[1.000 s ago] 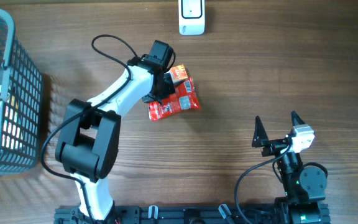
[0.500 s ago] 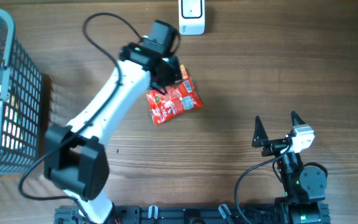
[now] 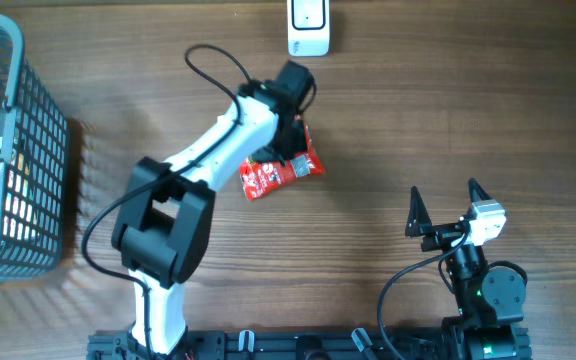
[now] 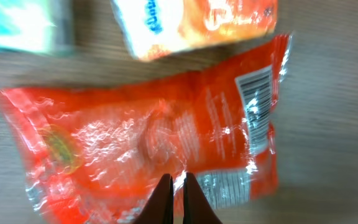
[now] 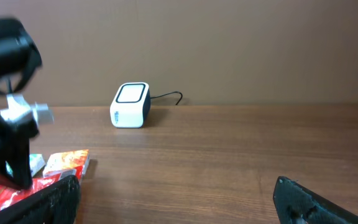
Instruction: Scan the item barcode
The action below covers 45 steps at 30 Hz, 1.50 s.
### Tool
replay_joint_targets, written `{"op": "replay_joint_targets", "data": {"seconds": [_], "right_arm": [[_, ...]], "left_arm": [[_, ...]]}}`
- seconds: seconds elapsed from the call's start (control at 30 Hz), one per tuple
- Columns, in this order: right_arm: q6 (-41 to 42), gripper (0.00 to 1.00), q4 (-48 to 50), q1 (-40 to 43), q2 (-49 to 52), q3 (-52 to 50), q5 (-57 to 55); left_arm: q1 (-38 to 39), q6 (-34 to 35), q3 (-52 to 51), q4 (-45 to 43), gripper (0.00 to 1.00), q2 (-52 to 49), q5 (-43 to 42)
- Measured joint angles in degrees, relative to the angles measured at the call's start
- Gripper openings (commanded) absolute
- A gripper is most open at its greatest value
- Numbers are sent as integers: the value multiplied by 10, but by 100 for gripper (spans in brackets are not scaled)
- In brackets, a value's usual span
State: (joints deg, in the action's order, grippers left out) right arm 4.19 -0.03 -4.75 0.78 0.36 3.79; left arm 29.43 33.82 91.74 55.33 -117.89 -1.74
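We count two arms here, one scanner [image 3: 308,28], one basket [image 3: 8,120] and one red packet [image 3: 286,172]. The scanner sits at twelve o'clock on the table [image 3: 468,100], and the basket stands out at nine o'clock with packs inside it.

The red packet lies near the middle, at six o'clock of the scanner and well apart from it. In the left wrist view it shows one barcode [image 4: 257,93] at its three o'clock end. One orange-and-white pack [image 4: 191,22] lies just beside it at twelve o'clock.

The left gripper [image 4: 174,186] hangs over the red packet with its jaws pressed together, and no foil is caught between them. The right gripper [image 3: 444,195] waits at five o'clock with its jaws spread wide and nothing in them.

Since a moment ago the left arm has swung its wrist toward three o'clock. The red packet has turned slightly, and the right arm has not budged.
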Motion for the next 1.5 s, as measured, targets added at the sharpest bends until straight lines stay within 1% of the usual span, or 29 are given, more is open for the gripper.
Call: {"op": "replay_joint_targets", "data": {"seconds": [0.03,0.13,0.23,0.27,0.3,0.33,0.4,0.43,0.47,0.57,0.63,0.67,0.7,0.77,0.83,0.93,1.07,1.23,1.5], "right_arm": [[0,100,0,0,0,0,0],[0,99,0,0,0,0,0],[0,100,0,0,0,0,0],[0,100,0,0,0,0,0],[0,100,0,0,0,0,0],[0,100,0,0,0,0,0],[0,100,0,0,0,0,0],[0,100,0,0,0,0,0],[0,99,0,0,0,0,0],[0,100,0,0,0,0,0],[0,100,0,0,0,0,0],[0,100,0,0,0,0,0],[0,100,0,0,0,0,0],[0,100,0,0,0,0,0],[0,100,0,0,0,0,0],[0,100,0,0,0,0,0],[0,100,0,0,0,0,0],[0,100,0,0,0,0,0],[0,100,0,0,0,0,0]], "left_arm": [[-8,0,36,32,5,4,2],[-28,-11,137,66,14,47,3],[-48,-39,210,76,25,121,14],[-56,-43,223,77,32,148,24],[-68,-49,232,78,45,177,37],[-83,-52,238,79,61,207,55],[-123,-59,243,83,90,259,95],[-151,-61,244,87,100,284,116],[-169,-64,244,89,100,297,125],[-256,-65,244,92,100,343,152],[-330,-68,244,92,100,371,166],[-384,-70,244,92,100,386,175],[-408,-70,244,92,100,391,180],[-500,-72,244,108,100,390,185],[-559,-72,244,123,100,367,188],[-597,-72,244,127,100,306,184],[-607,-72,245,146,100,210,187],[-627,-75,243,160,100,113,217],[-691,-76,243,203,100,48,212]]}}
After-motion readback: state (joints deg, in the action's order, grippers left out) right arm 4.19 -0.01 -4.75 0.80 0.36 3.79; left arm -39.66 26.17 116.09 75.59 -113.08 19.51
